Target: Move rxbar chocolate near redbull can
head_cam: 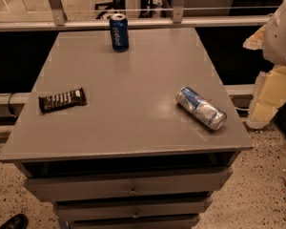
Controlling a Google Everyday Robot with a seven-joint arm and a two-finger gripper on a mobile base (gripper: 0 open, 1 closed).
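The rxbar chocolate (62,99), a flat dark bar with white lettering, lies on the left side of the grey cabinet top (128,109). The redbull can (201,108), silver and light blue, lies on its side near the right front of the top, well apart from the bar. My gripper is in view. A white rounded part of my arm (282,30) shows at the upper right edge, beyond the cabinet's right side.
A dark-blue can with white lettering (118,32) stands upright at the back middle of the top. Drawers (128,187) sit below the front edge, the upper one slightly open. My gripper's cream-coloured fingers are off the right side. A rail (133,24) runs behind.
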